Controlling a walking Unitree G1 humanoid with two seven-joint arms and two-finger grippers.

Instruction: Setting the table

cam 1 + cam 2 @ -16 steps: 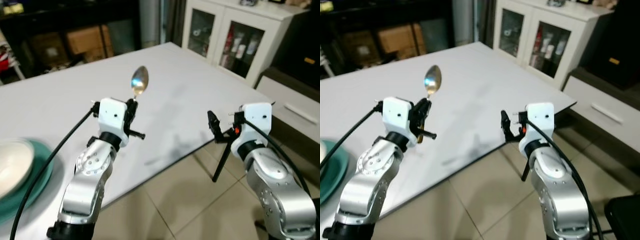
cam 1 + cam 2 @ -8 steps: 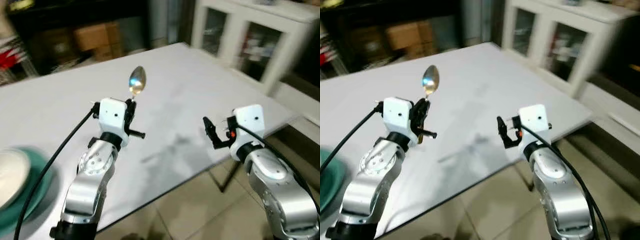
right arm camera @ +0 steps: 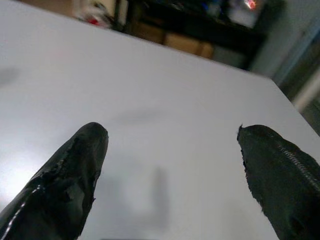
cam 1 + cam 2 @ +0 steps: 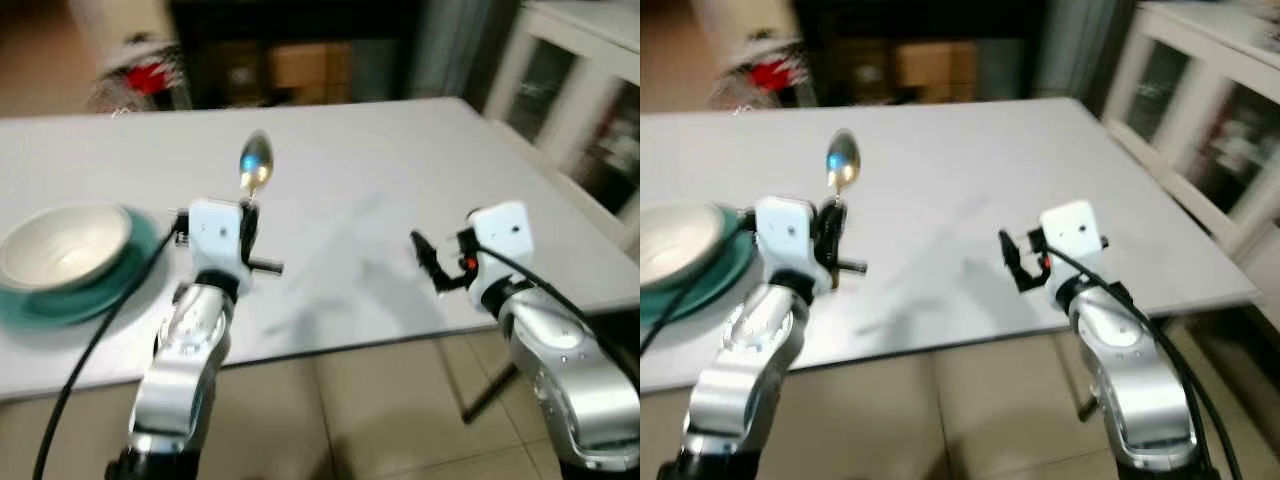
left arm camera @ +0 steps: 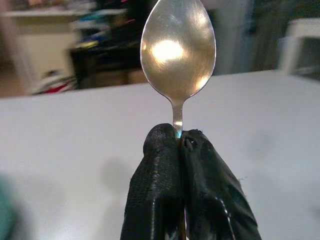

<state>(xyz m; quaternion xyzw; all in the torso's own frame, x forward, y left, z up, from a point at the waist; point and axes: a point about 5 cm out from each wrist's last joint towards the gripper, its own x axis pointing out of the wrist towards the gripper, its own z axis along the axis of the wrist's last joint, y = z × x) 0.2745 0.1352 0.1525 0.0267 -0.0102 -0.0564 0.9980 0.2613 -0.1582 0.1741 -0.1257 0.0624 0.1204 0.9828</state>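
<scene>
My left gripper is shut on the handle of a metal spoon, whose bowl stands upright above the fingers over the white table. In the left wrist view the spoon rises straight out of the closed fingertips. A white bowl rests on a teal plate at the table's left, just left of that gripper. My right gripper hangs open above the table's near right part, nothing between its fingers.
A white glass-door cabinet stands at the right beyond the table. Dark shelves with boxes line the back wall. The table's front edge runs just below both grippers, with tiled floor beneath.
The camera has swung left, bringing the bowl and plate fully into view. Both grippers keep their poses, the spoon still upright in the left one.
</scene>
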